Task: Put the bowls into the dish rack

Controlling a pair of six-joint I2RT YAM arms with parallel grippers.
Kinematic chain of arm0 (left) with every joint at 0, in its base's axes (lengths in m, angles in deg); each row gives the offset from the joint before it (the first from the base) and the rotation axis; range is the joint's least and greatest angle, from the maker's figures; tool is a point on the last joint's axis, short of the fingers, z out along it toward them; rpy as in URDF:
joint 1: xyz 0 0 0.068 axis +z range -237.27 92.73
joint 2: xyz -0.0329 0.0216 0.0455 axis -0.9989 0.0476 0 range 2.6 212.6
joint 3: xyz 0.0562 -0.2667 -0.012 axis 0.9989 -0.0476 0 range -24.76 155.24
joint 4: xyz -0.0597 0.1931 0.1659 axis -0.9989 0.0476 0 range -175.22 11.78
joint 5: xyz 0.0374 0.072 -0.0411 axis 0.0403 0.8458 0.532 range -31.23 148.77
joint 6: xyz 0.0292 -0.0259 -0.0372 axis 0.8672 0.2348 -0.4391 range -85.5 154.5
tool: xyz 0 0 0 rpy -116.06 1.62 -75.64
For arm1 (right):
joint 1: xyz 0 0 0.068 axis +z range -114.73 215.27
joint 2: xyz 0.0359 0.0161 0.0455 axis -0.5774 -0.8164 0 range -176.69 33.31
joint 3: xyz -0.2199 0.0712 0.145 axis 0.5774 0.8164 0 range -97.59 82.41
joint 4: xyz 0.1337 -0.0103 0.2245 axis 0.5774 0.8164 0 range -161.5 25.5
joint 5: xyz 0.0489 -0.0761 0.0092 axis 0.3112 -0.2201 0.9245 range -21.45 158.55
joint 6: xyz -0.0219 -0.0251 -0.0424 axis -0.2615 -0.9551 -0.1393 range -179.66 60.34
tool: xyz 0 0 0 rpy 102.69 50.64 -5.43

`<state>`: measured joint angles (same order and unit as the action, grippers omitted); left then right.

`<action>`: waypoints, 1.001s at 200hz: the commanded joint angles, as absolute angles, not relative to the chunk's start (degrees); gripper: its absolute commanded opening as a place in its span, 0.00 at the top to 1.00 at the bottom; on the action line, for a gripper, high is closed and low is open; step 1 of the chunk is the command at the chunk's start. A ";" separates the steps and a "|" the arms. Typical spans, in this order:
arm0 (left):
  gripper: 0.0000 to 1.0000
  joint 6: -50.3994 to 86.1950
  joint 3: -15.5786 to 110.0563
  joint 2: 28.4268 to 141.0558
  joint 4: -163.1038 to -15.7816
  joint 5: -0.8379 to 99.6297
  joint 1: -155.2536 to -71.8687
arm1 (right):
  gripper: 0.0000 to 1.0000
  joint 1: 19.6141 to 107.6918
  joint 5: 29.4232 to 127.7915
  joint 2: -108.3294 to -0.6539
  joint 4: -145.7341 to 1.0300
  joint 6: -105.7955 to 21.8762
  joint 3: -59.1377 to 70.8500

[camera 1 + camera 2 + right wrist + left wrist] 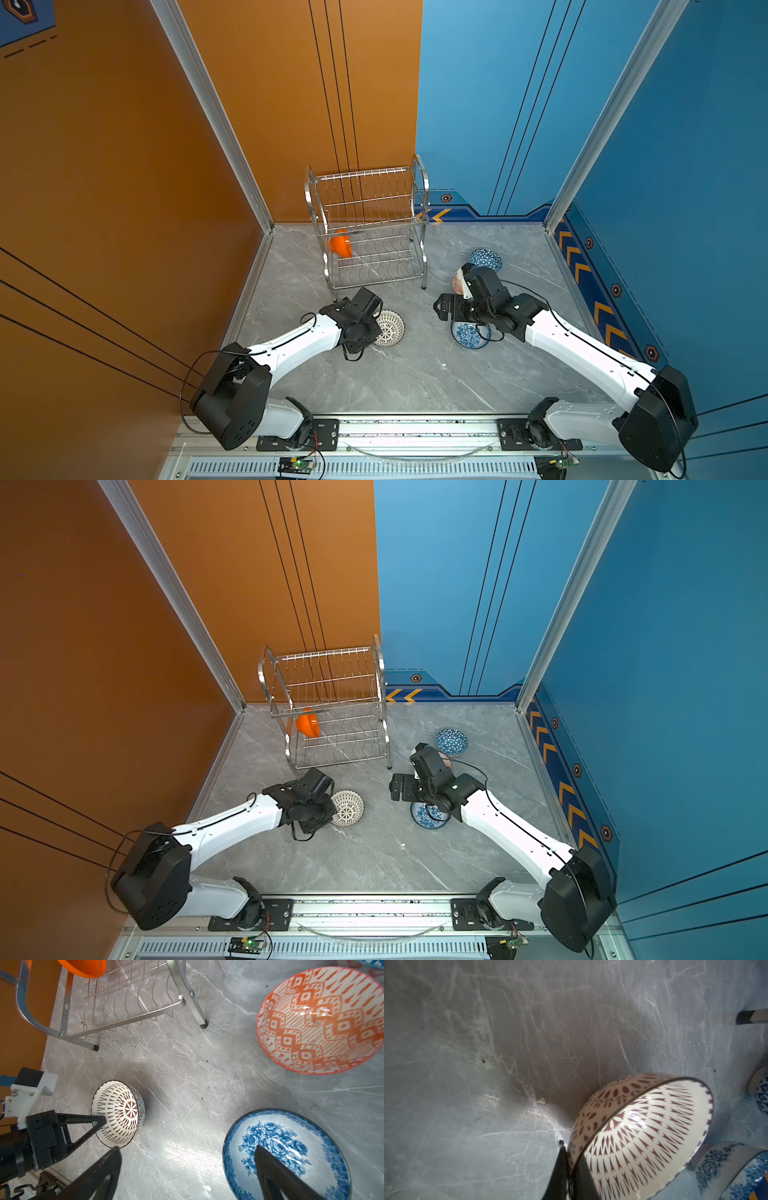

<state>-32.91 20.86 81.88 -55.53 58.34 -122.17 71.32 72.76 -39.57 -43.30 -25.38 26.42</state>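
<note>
The left gripper [100, 1121] was closed tightly on the rim of the lattice bowl [119, 1112], and the bowl was tilted, just above or just on the tabletop [187, 1076]; we could not tell which. We judged this pinch to be the main danger: the glaze is glossy and the hold is only on a thin edge, so the bowl could turn in the grip or slip out during the carry. The way into the dish rack [420, 178], at the far edge of the tabletop, is also narrow. The upper tier lies over the wavy lower shelf, so a high approach could strike the wires or push the rack. The plain orange bowl [340, 246] already stood on edge at the left end of that shelf. The right gripper [187, 1148] was fully spread and empty, over the floral bowl [276, 1142], right of the middle; a low swing could knock it. The geometric bowl [320, 1020] and the triangle bowl [485, 259] lay nearer the far edge. The tabletop was grey and marble-patterned, between an orange wall [124, 166] and a blue wall [685, 166]
</note>
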 commanded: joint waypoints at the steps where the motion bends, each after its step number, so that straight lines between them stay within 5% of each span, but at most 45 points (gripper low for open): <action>1: 1.00 -33.39 19.98 81.15 -56.68 59.09 -121.39 | 0.00 72.10 70.99 -40.23 -43.55 -25.96 24.84; 71: 0.93 -32.47 20.11 80.50 -57.08 58.52 -120.55 | 0.00 74.45 69.38 -39.66 -42.81 -25.55 25.50; 148: 0.42 -31.05 21.07 76.64 -54.36 56.69 -117.07 | 0.00 78.27 66.78 -41.78 -40.22 -30.49 21.34; 188: 0.05 -30.65 20.41 70.26 -52.51 53.71 -110.07 | 0.00 83.47 64.02 -46.39 -36.76 -36.98 15.74; 200: 0.02 -30.83 19.52 68.27 -52.37 51.64 -107.07 | 0.00 85.20 63.64 -48.31 -36.28 -38.06 14.22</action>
